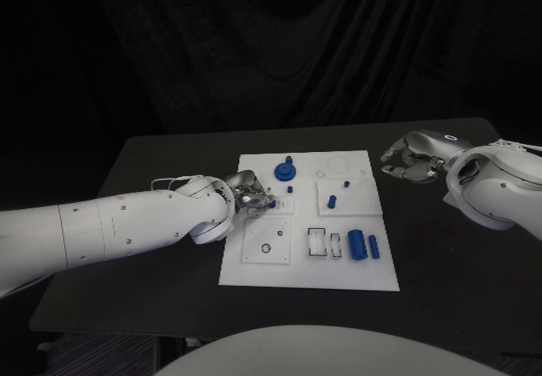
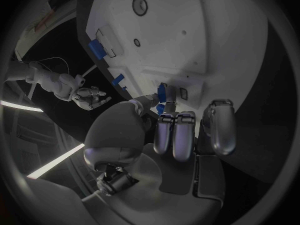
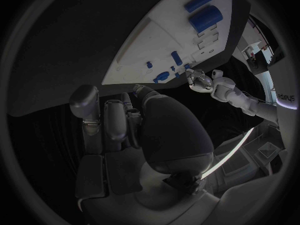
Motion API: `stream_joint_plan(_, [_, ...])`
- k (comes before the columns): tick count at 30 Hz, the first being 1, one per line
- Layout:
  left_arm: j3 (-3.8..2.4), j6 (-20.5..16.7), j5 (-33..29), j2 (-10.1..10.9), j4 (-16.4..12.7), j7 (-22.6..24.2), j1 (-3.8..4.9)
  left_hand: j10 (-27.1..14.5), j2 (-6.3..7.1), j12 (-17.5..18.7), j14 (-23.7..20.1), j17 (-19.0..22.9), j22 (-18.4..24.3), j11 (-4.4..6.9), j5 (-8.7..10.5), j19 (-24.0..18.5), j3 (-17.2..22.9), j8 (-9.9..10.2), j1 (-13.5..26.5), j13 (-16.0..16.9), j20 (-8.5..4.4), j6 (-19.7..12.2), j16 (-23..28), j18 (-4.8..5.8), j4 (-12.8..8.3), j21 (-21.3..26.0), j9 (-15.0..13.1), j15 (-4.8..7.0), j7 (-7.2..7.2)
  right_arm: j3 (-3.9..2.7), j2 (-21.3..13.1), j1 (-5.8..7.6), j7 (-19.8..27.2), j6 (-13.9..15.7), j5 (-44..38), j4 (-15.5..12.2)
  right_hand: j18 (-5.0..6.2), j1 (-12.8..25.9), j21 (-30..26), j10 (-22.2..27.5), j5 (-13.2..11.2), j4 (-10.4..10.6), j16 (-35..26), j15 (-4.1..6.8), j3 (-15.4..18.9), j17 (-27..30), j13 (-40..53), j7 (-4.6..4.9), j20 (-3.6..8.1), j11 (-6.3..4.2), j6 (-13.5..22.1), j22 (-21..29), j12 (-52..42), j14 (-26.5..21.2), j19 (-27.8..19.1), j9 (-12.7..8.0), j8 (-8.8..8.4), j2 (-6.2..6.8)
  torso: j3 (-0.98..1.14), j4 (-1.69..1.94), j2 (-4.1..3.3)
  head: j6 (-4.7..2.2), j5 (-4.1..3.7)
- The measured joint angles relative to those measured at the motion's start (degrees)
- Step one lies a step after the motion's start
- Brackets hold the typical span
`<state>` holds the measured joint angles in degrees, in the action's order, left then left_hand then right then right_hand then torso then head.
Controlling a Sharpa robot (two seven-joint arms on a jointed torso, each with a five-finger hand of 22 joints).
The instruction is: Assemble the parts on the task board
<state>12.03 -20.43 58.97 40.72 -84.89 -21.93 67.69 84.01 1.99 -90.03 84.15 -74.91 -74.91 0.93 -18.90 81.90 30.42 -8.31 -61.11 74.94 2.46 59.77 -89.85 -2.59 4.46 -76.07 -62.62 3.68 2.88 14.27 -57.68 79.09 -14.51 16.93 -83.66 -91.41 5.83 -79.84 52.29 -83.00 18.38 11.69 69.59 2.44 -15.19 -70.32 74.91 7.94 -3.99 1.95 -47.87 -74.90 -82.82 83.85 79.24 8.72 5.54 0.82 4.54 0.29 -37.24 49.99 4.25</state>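
White plate: the task board (image 1: 251, 270) is laid flat in the middle of the black table (image 1: 147, 157), so that its recesses and pegs can be reached from either side.
Board surface: a smooth, matte, rectangular plate is seen, divided into raised square panels with round holes and slotted rectangular cut-outs.
Left hand: the left hand (image 1: 251, 194) is held low over the board's left-centre panel; in the left wrist view its fingers (image 2: 175, 135) are curled beside a small blue part (image 2: 162, 91).
Left hand state: the fingers are drawn together at the small blue part, but a firm pinch cannot be told from mere contact.
Judged step: the small blue part is probably being seated or adjusted at its place on the board.
Right hand: the right hand (image 1: 411, 163) is kept off the board's far right corner, above the table, its fingers curled in with nothing seen in them; it is judged to be parked clear of the work.
Knobbed part (image 1: 285, 170): a blue disc with an upright stem is stood near the board's far edge.
Cylinders: a thick blue cylinder (image 1: 355, 244) and a thinner blue rod (image 1: 373, 247) are laid side by side at the near right.
Pegs: a short blue peg (image 1: 332, 201) is stood on the right-centre panel.
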Motion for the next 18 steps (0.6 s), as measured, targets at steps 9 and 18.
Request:
stream_joint_plan(9, [0.03, 0.1, 0.0, 0.4, -0.2, 0.4, -0.18, 0.0, 0.00, 0.0, 0.0, 0.0, 0.0, 0.00, 0.02, 0.0, -0.3, 0.0, 0.0, 0.0, 0.00, 0.0, 0.0, 0.00, 0.0, 0.0, -0.1, 0.00, 0.01, 0.00, -0.1, 0.00, 0.0, 0.0, 0.0, 0.0, 0.00, 0.0, 0.0, 0.0, 0.0, 0.0, 0.0, 0.00, 0.0, 0.0, 0.0, 0.00, 0.00, 0.00, 0.0, 0.0, 0.0, 0.0, 0.0, 0.0, 0.00, 0.00, 0.02, -0.01, 0.01, 0.00, -0.09])
stream_joint_plan(18, [0.04, 0.1, 0.0, 0.6, -0.2, 0.5, -0.24, 0.0, 0.00, 0.0, 0.0, 0.0, 0.0, 0.00, 0.08, 0.0, -0.4, 0.0, 0.0, 0.0, 0.00, 0.0, 0.0, 0.00, -0.1, 0.0, 0.1, 0.00, 0.03, 0.00, -0.1, 0.00, 0.0, 0.0, 0.0, 0.0, 0.00, 0.0, 0.0, 0.0, 0.0, 0.0, 0.0, 0.00, 0.0, 0.0, 0.0, 0.00, 0.00, 0.00, 0.0, 0.0, 0.0, 0.0, 0.0, 0.0, 0.00, 0.00, 0.01, -0.02, 0.03, 0.00, -0.09])
